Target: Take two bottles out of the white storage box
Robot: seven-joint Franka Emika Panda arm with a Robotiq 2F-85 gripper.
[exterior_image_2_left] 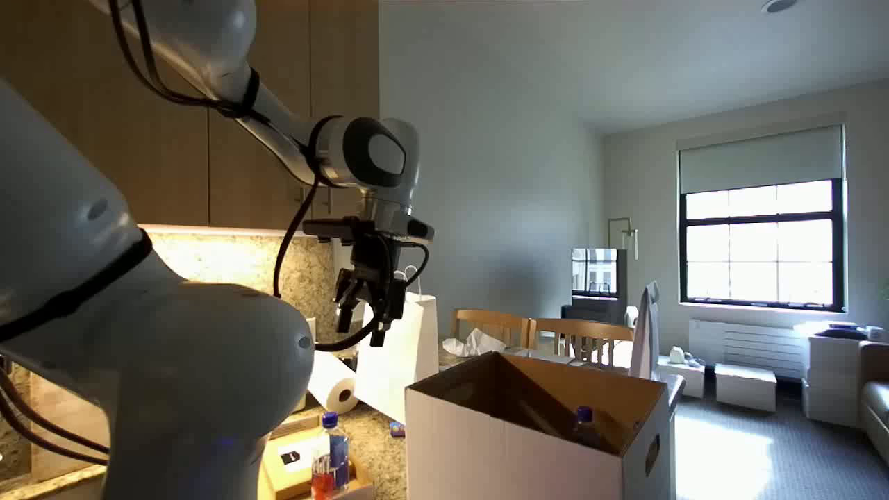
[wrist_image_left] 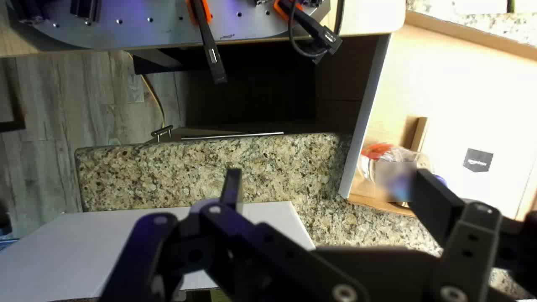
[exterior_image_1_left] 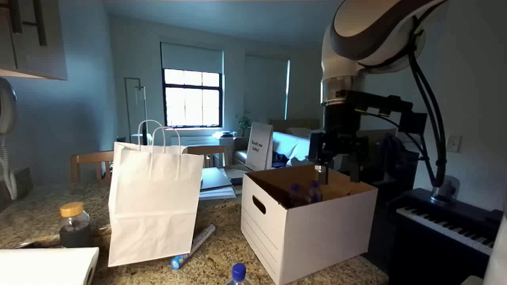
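The white storage box [exterior_image_1_left: 328,233] stands open on the counter; its white wall shows at lower left in the wrist view [wrist_image_left: 84,247]. Two blue-capped clear bottles [exterior_image_1_left: 295,192] [exterior_image_1_left: 314,192] stand inside it; in an exterior view only one cap [exterior_image_2_left: 584,414] shows above the rim. Another blue-capped bottle [exterior_image_2_left: 330,451] stands outside the box in a brown tray; it shows at right in the wrist view [wrist_image_left: 384,153], partly behind a finger and blurred. A bottle top [exterior_image_1_left: 238,273] is at an exterior view's bottom edge. My gripper [exterior_image_2_left: 361,333] is open and empty, above rim height, beside the box; its fingers are wide apart [wrist_image_left: 327,178].
A tall white paper bag [exterior_image_1_left: 154,202] stands beside the box with a tube [exterior_image_1_left: 194,247] at its foot. The brown tray [exterior_image_2_left: 288,479] and a paper towel roll [exterior_image_2_left: 335,389] are on the counter. A wooden-lidded jar [exterior_image_1_left: 75,227] and a white flat box [exterior_image_1_left: 43,265] are farther off.
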